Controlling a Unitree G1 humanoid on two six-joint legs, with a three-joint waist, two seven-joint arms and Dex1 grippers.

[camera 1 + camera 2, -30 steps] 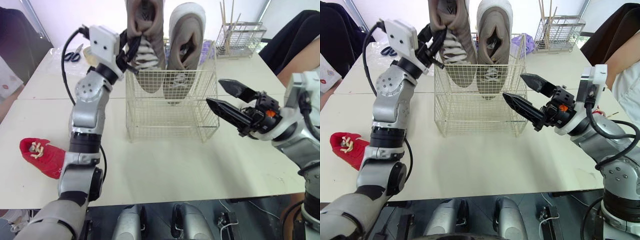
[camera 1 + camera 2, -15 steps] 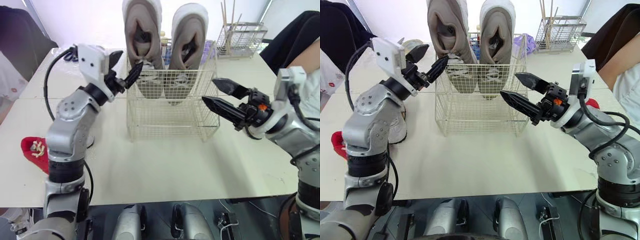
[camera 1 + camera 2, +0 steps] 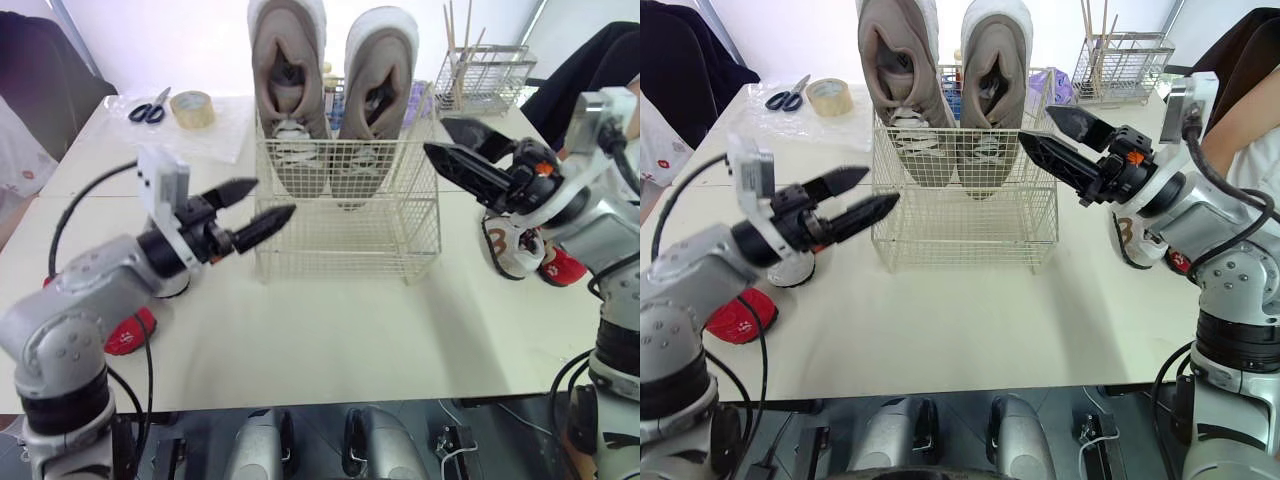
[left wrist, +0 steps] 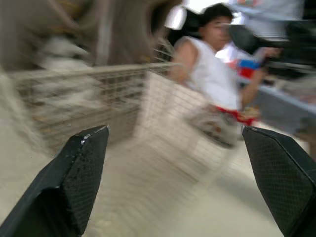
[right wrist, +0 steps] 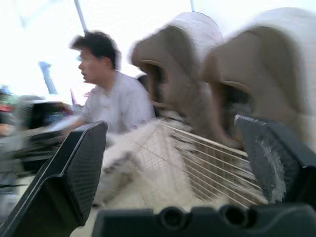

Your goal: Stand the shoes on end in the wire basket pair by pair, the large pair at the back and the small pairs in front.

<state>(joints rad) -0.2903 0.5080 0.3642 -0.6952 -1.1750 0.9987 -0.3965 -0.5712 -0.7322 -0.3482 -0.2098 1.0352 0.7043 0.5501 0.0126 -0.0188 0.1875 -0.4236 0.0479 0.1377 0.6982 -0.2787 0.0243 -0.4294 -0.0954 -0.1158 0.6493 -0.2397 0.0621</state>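
A wire basket [image 3: 345, 245] stands in the middle of the tabletop [image 3: 330, 340]. Two large taupe sneakers are on end along its back side, toes down and heels rising well above the rim: one sneaker [image 3: 287, 60] to the robot's left and its mate [image 3: 377, 62] just beside it, openings facing the robot. The front half of the basket holds nothing.

The left pincer [image 3: 272, 198] hovers just off the basket's left front corner, pointing toward it, fingers [image 4: 79, 173] spread wide and released, with nothing between them. The right pincer [image 3: 436, 136] hangs by the basket's upper right edge, likewise spread apart and empty.

A small red shoe [image 3: 125, 335] lies on the tabletop at the robot's left, partly hidden by the left arm. At the right, behind the right arm, lie a small white shoe [image 3: 508, 250] with brown markings and, just beside it, another small red shoe [image 3: 562, 268].

At the far left of the tabletop are scissors [image 3: 148, 108] and a roll of tape [image 3: 192, 106]; a wire rack [image 3: 480, 75] holding sticks stands at the far right. Both wrist views catch a person [image 4: 210, 74] in a white shirt beyond the basket.
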